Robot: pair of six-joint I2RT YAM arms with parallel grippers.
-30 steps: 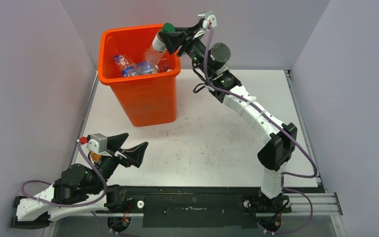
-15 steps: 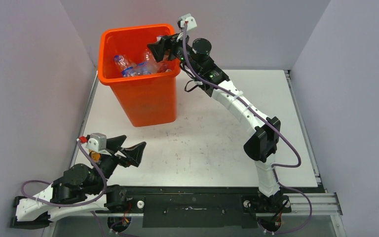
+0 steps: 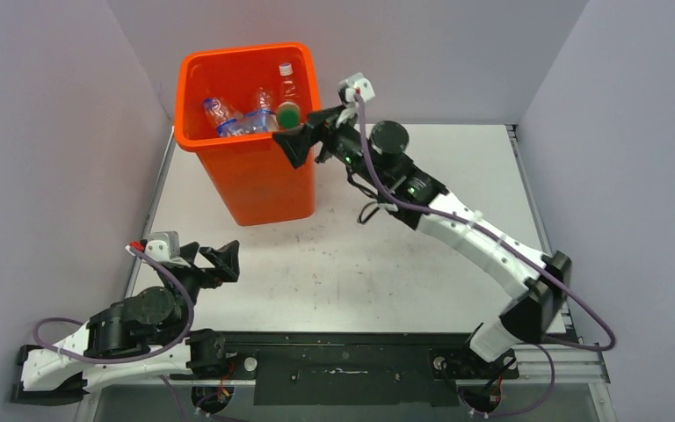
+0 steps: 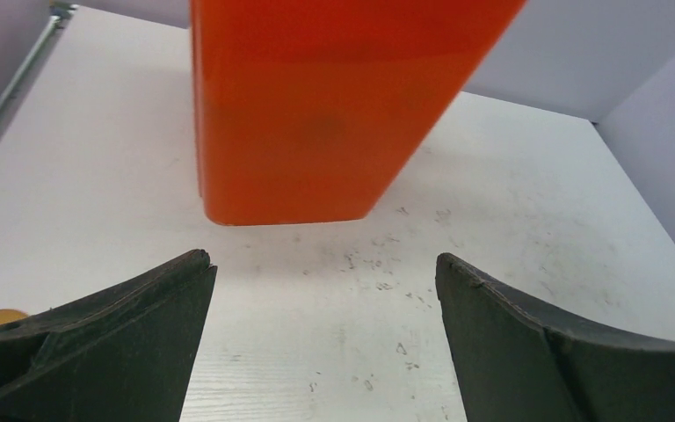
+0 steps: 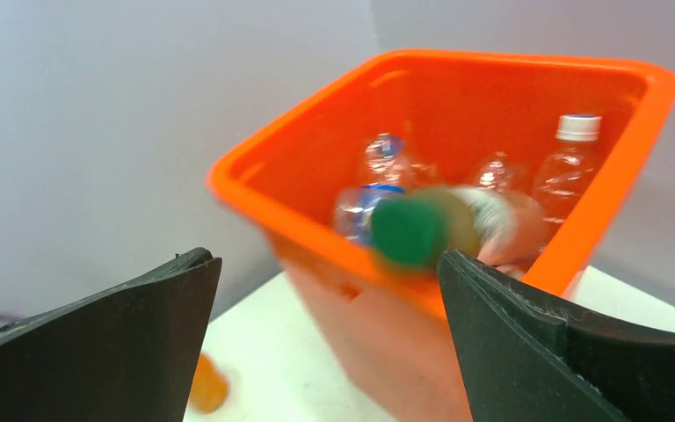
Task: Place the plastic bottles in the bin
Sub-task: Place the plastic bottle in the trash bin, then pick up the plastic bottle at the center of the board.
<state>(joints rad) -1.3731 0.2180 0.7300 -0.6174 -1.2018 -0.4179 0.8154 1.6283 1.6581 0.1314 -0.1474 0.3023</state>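
Ok, top view: bin (image 3: 255, 180) stands at table's (image 3: 387, 251) far-left corner, w/ several plastic bottles (image 3: 220, 116) inside and a green-capped bottle (image 3: 290, 112) by its right rim. Right pincer (image 3: 304, 130) is released, just outside that rim. Left pincer (image 3: 220, 262) is released over the near-left corner. Left wrist: jaws wide, nothing btwn, bin ahead. Right wrist: jaws wide, blurred green-capped bottle in bin.

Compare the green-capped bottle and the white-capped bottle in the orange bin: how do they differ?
Cap colour: the green-capped bottle has a green cap, the white-capped bottle a white one. Pose: the white-capped bottle stands upright in the far right corner of the bin; the green-capped bottle lies tilted, cap by the near rim. Both are clear plastic and inside the bin.
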